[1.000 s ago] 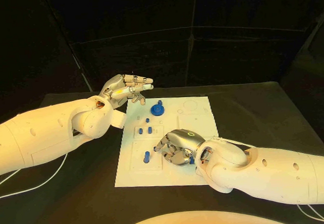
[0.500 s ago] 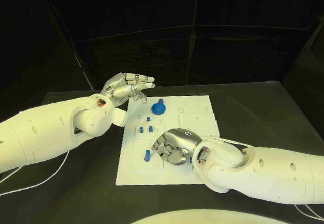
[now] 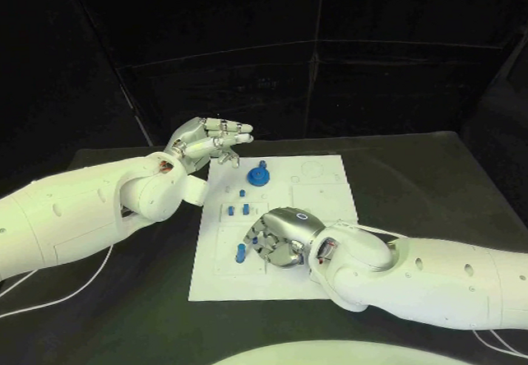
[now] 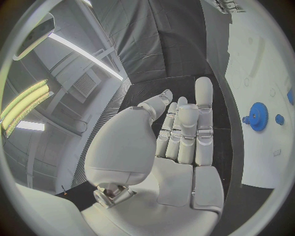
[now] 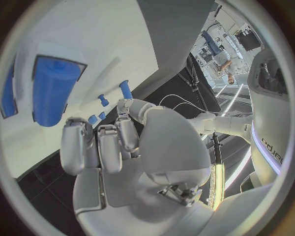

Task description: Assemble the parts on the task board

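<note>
The task board (image 3: 324, 197) is a white plate lying flat in the middle of the black table (image 3: 454, 181), its long sides running from the near edge toward the far edge. A blue gear part (image 3: 257, 178) stands on the board near its far-left corner. Two small blue pegs (image 3: 235, 210) stand side by side along the left edge, about halfway down. A longer blue peg (image 3: 240, 251) stands further toward the near-left corner, just beside the right hand.

The right hand (image 3: 286, 236) is well above the near half of the board, fingers (image 5: 98, 145) curled downward toward the surface. Whether it holds a part cannot be determined. In the right wrist view, a large blue block (image 5: 55, 89) sits in a recess of the board ahead of the fingers.

The left hand (image 3: 205, 144) is raised above the far-left corner of the board, fingers together and nearly straight, holding nothing.
</note>
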`<state>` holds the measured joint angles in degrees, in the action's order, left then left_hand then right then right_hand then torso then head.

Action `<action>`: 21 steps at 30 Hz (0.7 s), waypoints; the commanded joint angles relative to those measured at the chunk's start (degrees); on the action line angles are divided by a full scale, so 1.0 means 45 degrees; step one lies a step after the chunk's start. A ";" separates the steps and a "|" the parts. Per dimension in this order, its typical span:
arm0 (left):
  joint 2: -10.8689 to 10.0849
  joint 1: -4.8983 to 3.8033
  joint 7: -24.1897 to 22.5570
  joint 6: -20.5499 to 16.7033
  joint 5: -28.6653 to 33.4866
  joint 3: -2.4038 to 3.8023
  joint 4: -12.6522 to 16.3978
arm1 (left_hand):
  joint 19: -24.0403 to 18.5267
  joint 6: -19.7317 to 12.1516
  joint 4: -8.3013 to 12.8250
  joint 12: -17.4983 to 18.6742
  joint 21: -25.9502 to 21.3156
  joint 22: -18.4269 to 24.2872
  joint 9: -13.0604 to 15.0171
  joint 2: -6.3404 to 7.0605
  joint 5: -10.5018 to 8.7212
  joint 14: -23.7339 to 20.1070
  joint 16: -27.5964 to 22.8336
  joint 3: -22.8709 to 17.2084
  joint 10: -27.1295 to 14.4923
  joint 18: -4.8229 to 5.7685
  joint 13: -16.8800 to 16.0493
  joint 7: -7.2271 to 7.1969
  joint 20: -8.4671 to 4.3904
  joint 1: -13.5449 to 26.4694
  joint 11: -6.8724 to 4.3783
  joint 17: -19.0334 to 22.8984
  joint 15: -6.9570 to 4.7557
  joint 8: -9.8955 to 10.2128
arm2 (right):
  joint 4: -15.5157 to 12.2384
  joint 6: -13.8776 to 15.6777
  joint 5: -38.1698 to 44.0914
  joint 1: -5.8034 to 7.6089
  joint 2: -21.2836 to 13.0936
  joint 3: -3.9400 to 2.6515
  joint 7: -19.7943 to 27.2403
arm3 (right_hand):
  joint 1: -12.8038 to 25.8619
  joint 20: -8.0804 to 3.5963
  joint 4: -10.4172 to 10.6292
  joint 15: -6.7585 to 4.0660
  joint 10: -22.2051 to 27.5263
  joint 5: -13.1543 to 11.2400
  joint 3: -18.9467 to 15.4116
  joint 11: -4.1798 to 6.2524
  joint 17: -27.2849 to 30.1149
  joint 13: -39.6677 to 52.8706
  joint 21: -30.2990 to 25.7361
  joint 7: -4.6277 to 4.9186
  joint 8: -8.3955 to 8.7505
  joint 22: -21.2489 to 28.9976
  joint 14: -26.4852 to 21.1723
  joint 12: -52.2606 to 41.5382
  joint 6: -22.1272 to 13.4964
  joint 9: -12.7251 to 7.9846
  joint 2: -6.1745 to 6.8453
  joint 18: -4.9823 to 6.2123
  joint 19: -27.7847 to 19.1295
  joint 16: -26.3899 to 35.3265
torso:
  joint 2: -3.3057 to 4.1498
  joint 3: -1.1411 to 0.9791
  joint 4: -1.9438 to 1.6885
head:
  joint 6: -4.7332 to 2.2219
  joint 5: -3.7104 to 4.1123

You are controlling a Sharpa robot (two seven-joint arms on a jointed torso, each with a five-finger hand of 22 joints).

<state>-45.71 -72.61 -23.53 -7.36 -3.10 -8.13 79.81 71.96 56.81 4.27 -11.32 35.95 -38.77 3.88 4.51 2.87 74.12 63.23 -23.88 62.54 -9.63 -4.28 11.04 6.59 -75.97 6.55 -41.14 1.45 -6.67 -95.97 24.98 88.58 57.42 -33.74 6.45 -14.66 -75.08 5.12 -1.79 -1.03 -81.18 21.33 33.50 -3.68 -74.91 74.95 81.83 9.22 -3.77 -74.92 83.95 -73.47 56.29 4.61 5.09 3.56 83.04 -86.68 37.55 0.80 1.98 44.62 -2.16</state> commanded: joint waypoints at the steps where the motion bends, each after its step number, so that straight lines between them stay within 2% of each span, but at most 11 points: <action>1: 0.0008 -0.0026 -0.0094 0.0064 0.0032 0.0011 0.0027 | -0.0048 -0.0099 0.0019 -0.0080 -0.0080 0.0011 0.0011 -0.0027 -0.0008 -0.0080 0.0058 0.0085 -0.0045 -0.0176 -0.0020 -0.0019 0.0046 0.0046 -0.0004 0.0022 -0.0027 -0.0058 | -0.0014 -0.0129 0.0083 0.0025 0.0061 -0.0009 0.0177 | 0.0036 0.0038 -0.0080 0.0059 -0.0113 -0.0064 -0.0011 0.0003 -0.2111 0.0625 0.0051 -0.0026 -0.0001 -0.0354 0.1083 -0.0055 0.0084 -0.0012 -0.0077 -0.0088 0.0009 -0.0076 | -0.0001 0.0003 -0.0001 | 0.0002 -0.0014; 21: 0.0021 -0.0031 -0.0078 0.0075 0.0032 0.0011 0.0033 | -0.0048 -0.0099 0.0019 -0.0080 -0.0080 0.0011 0.0011 -0.0027 -0.0008 -0.0080 0.0058 0.0085 -0.0045 -0.0176 -0.0020 -0.0019 0.0046 0.0046 -0.0004 0.0022 -0.0027 -0.0058 | -0.0105 -0.0511 0.0017 0.0025 0.0203 -0.0008 0.0267 | 0.0063 0.0037 -0.0092 0.0060 -0.0120 -0.0127 -0.0046 0.0001 -0.2110 0.0641 0.0037 -0.0025 -0.0001 -0.0331 0.1083 -0.0079 0.0113 -0.0025 -0.0076 -0.0083 -0.0002 -0.0076 | -0.0007 -0.0005 0.0013 | -0.0005 -0.0047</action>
<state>-45.67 -72.64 -23.52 -7.36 -3.10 -8.13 79.85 71.96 56.81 4.27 -11.32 35.95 -38.78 3.89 4.52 2.87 74.12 63.22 -23.88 62.54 -9.62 -4.27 11.03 6.59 -75.97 6.55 -41.14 1.45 -6.67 -96.20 23.41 88.57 57.43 -32.87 6.45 -14.02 -75.09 5.11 -1.95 -1.03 -81.18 21.01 33.34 -3.68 -74.93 74.94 81.83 9.01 -3.77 -74.91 83.95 -73.44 56.49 4.56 5.10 3.55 83.04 -86.67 37.50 0.80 1.97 44.65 -2.35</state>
